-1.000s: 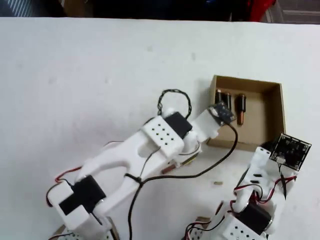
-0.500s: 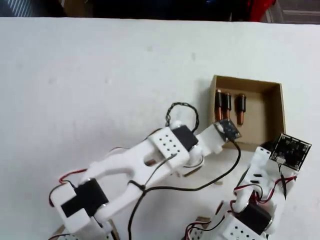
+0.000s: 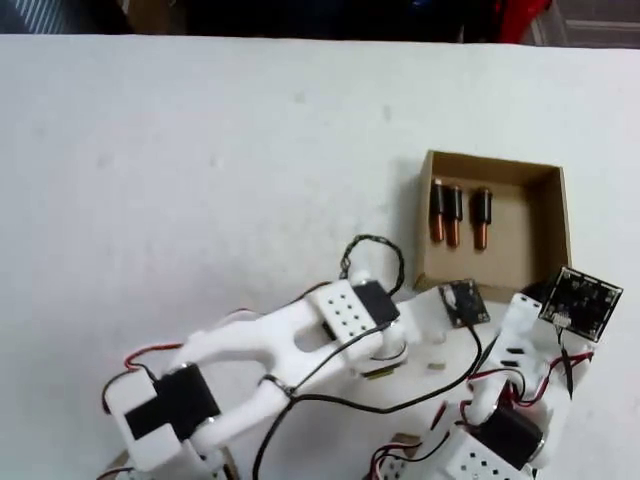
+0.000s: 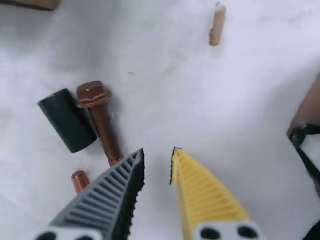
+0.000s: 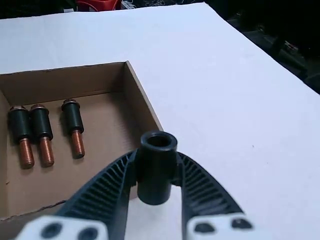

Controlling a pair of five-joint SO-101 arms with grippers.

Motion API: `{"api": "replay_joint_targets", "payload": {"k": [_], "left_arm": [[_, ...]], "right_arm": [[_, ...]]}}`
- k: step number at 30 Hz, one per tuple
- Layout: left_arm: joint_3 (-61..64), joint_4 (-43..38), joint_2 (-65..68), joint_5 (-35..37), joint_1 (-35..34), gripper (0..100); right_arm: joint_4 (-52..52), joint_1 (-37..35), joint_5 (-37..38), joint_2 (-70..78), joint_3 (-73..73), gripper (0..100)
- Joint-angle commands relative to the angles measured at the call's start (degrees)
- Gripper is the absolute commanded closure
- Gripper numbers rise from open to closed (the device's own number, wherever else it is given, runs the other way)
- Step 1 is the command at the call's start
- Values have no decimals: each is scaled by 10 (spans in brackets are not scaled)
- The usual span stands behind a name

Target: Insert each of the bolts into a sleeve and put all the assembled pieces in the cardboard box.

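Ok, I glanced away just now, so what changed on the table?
The left arm drew its wrist back from the near-left corner of the cardboard box toward the near edge of the table. The right arm stayed put, jaws shut on a sleeve; the three assembled pieces did not move.

One cardboard box [image 3: 490, 170], at 2 o'clock on the table [image 3: 200, 150]. Three assembled pieces in it: first [image 3: 437, 210], second [image 3: 453, 213], third [image 3: 481, 215]. Two sleeves without bolts: one bare sleeve [image 4: 67, 120] on the table, another [image 5: 156, 172] in the right gripper [image 5: 156, 162]. Two loose bolts: one whole [image 4: 100, 120], one partly hidden [image 4: 79, 181]. One tan peg [image 4: 217, 25].
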Motion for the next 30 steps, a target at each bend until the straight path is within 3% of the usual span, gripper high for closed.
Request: {"api": "replay_joint_targets", "payload": {"k": [1,8,30], "left_arm": [[-1,-13,-27,-57,3,875],[-2,-40,-27,-63,-42,872],[-7,-91,24,-61,-79,823]], "right_arm": [[-17,7,7,-7,4,981],[-17,7,7,-7,7,981],[-17,7,7,-7,7,981]]}}
